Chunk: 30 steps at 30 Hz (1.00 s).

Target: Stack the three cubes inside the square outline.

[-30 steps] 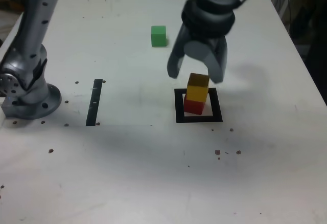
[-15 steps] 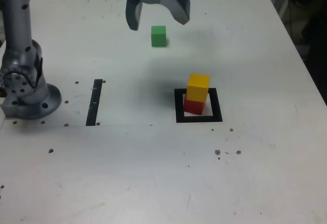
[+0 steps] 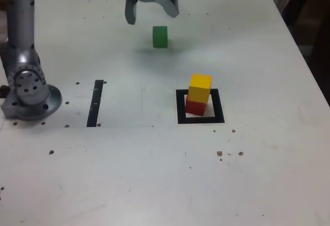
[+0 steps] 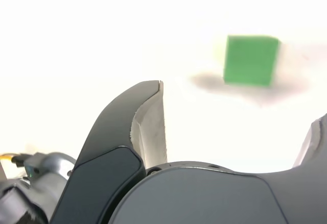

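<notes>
**Two cubes stacked, gripper wide open above the green one**

Your worktop (image 3: 154, 174) is white, with the arm's base (image 3: 28, 94) bolted at about nine o'clock in the exterior view, so everything lies within one sweep of it. The narrow black strip (image 3: 96, 102) beside the base is only a marking, not the target.

The square outline (image 3: 200, 118) sits near four o'clock from the worktop's centre. Inside it the red cube (image 3: 195, 106) rests on the white centre, and the yellow cube (image 3: 200, 87) sits on top, slightly twisted off it; the outline is there to fix where the tower must rise.

Your gripper (image 3: 151, 13) hangs near twelve o'clock with its jaws spread wide and nothing between them, which I judge is a stance for straddling a cube.

The green cube (image 3: 160, 36) lies alone just below the gripper, well apart from the stack; in the wrist view the green cube (image 4: 251, 60) shows ahead between the jaws, untouched
</notes>
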Motion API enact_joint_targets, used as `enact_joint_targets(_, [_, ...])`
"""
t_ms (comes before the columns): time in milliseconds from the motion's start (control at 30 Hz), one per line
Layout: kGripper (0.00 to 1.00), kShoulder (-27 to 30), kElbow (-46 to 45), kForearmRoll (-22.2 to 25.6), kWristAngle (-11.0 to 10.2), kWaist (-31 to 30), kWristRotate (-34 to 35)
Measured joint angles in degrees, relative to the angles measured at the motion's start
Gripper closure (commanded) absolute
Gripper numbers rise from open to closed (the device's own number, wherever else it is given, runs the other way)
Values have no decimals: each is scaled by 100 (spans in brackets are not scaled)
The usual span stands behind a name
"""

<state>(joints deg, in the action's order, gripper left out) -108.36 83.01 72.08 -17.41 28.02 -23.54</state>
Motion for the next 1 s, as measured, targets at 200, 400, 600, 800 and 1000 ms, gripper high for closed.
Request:
enact_joint_targets(200, [1, -337, -281, -617, 184, 339, -419])
enact_joint_targets(400, [1, -694, -398, -1081, 218, 488, -548])
enact_joint_targets(600, [3, -931, -397, -1273, 272, 492, -549])
enact_joint_targets(800, [17, -1077, -350, -1277, 293, 492, -549])
enact_joint_targets(1000, [56, -1077, -300, -1246, 285, 492, -549])
